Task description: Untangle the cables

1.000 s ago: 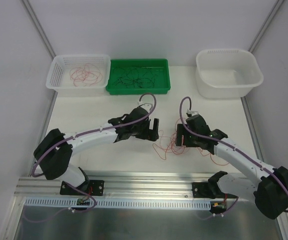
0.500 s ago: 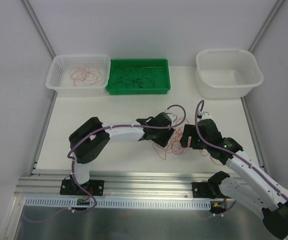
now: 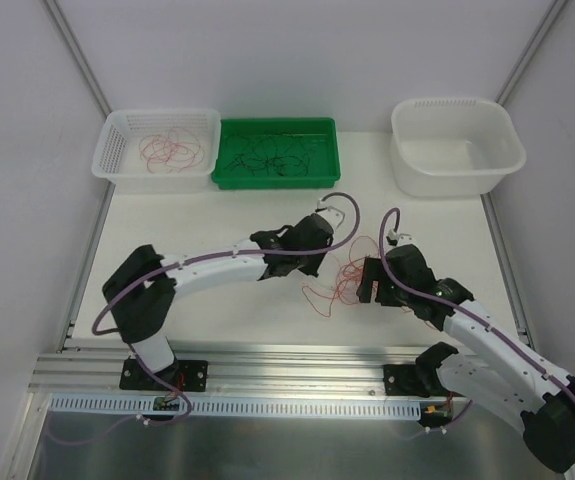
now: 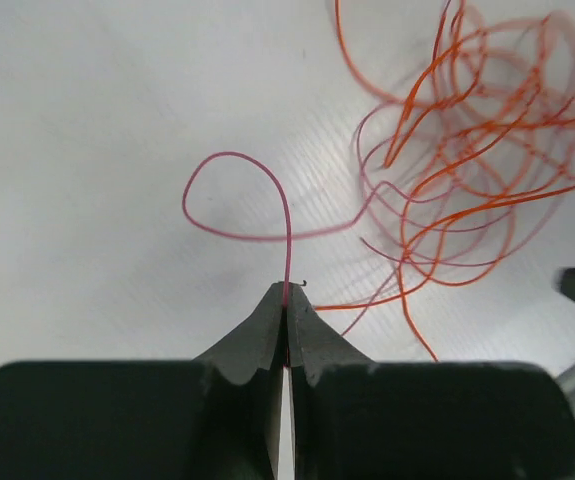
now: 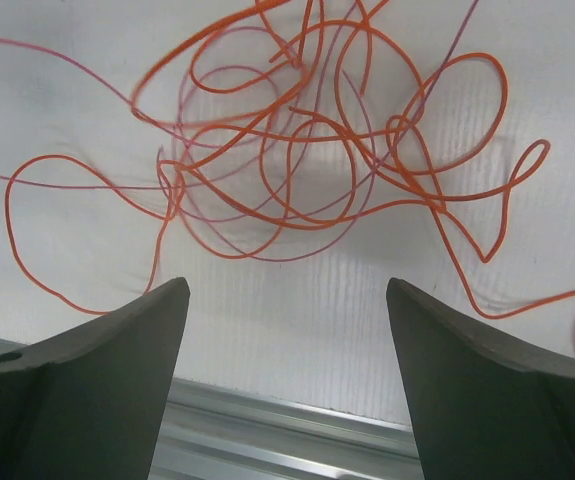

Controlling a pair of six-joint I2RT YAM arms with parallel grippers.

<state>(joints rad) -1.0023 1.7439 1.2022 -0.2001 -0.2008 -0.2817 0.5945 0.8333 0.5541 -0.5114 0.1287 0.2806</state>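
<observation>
Left gripper [image 4: 287, 298] pinches one pink strand [image 4: 286, 235]; right gripper [image 5: 287, 300] gapes over the cables [image 5: 287, 160].
The orange and pink cables lie tangled on the white table [image 3: 197, 230] near its middle, between the two grippers. The left jaws are closed tight on the pink strand, which loops out and runs right into the heap. The right jaws stand wide, holding nothing.

Overhead view from behind, down on white table [image 3: 182, 215]; both wrist views close above shared thin orange-pink wire tangle [image 3: 345, 276].
</observation>
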